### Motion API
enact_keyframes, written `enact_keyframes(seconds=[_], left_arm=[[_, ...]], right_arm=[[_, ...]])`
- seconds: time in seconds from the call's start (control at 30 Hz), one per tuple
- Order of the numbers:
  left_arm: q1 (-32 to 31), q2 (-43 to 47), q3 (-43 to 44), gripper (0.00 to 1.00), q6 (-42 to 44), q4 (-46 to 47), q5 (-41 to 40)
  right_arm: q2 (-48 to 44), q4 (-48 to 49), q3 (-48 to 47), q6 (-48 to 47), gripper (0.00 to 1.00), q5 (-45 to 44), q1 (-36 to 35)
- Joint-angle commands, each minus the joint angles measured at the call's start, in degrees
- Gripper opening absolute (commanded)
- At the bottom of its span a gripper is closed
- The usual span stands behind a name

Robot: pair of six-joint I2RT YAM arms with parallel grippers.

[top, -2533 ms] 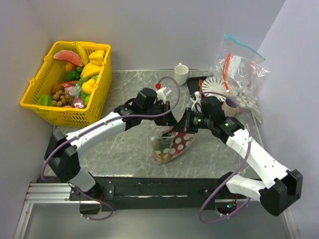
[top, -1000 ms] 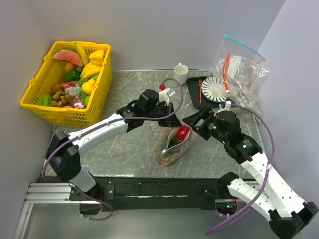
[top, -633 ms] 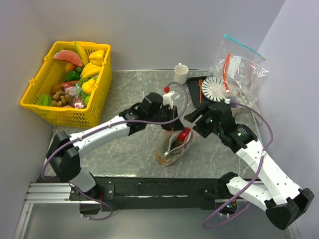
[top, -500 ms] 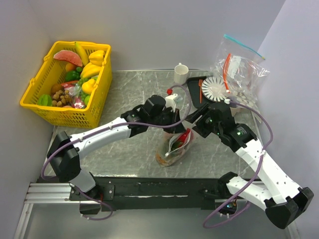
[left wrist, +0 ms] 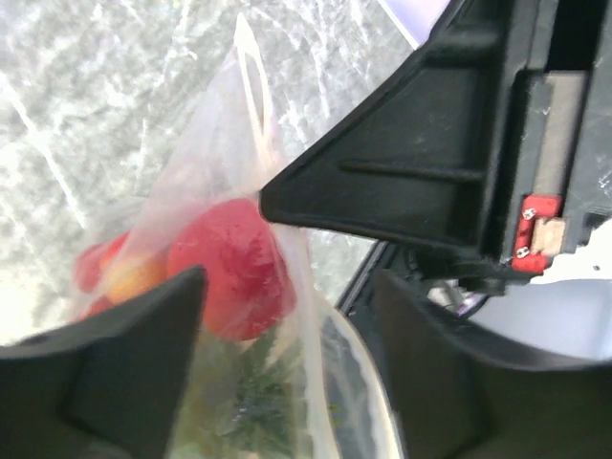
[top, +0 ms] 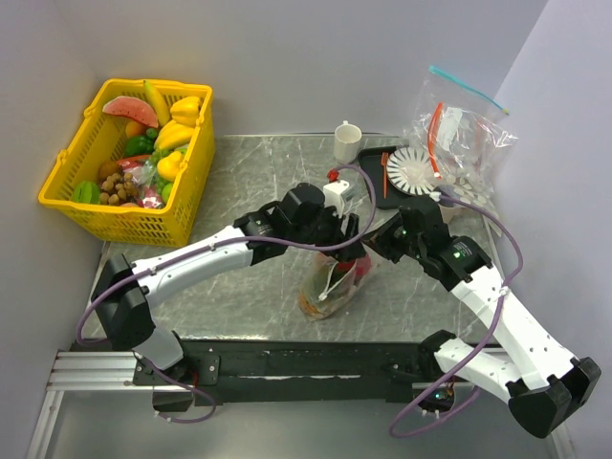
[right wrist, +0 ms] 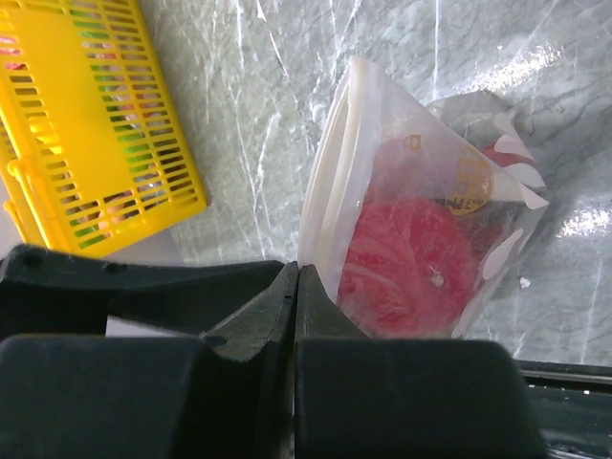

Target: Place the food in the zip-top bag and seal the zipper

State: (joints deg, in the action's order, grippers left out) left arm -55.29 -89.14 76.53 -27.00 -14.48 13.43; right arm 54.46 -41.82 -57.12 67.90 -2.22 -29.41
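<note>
– Clear plastic, white dots: where is the bag (top: 330,287)?
– Middle of the counter (top: 239,277), close to its near edge. It stands on its base and leans. There is fruit inside: a red apple (left wrist: 229,268) high against the wall, green leaves (left wrist: 253,392) under it, more red and orange lower down that I can't sort.
– Mouth?
– Mouth up, with the pale strip (right wrist: 330,163) along it. I can't tell whether its two halves are pressed together. My read is that the bag is filled and the sealing is the job in hand.
– And the right claw (right wrist: 296,273)?
– Fingers flat together, tips nipping one end of the strip. In its wrist view the strip runs straight away from the tips, nearly in line with the fingers.
– The left claw (left wrist: 287,287)?
– Wide and empty. It hangs over the mouth, and the bag's top sits between its two fingers. I can't make out any contact with either finger. The right claw's tip shows in its view, on the strip just beyond.
– So the next move turns on what?
– A judgement: the left claw is placed to do the pressing. It straddles the strip across its long axis, just beside the pinned end. Closing there and drawing along the strip, away from the right claw, should seal it.
– Risk?
– The wall is soft and the apple bulges right under the strip. The fingers could catch fruit or crumple plastic instead of the strip.
</note>
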Motion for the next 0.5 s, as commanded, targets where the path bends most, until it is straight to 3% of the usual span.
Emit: enact_keyframes(seconds=[0.0, 0.03, 0.13, 0.33, 0.47], left_arm=[[-0.3, 4.1, 1.9, 0.89, 1.5, -1.4, -3.9], [-0.3, 5.2, 1.7, 0.95, 2.0, -1.9, -4.7], [-0.3, 9.7, -0.1, 0.99, 2.8, -3.4, -7.4], [-0.3, 20.5, -7.9, 0.99, 4.2, -2.8, -7.1], [-0.3, 29.4, -18.8, 0.99, 3.9, 2.6, -4.7]], right_arm=[[-1.8, -0.2, -1.1, 0.3, 0.0, -1.0, 0.2], [-2.1, 0.0, -0.9, 0.2, 0.0, -1.0, 0.2], [-2.4, 0.1, -0.9, 0.0, 0.0, -0.9, 0.1], [-2.2, 0.5, -0.8, -0.1, 0.0, -0.5, 0.1], [-1.8, 1.0, -1.0, -0.1, 0.0, 0.0, 0.2]])
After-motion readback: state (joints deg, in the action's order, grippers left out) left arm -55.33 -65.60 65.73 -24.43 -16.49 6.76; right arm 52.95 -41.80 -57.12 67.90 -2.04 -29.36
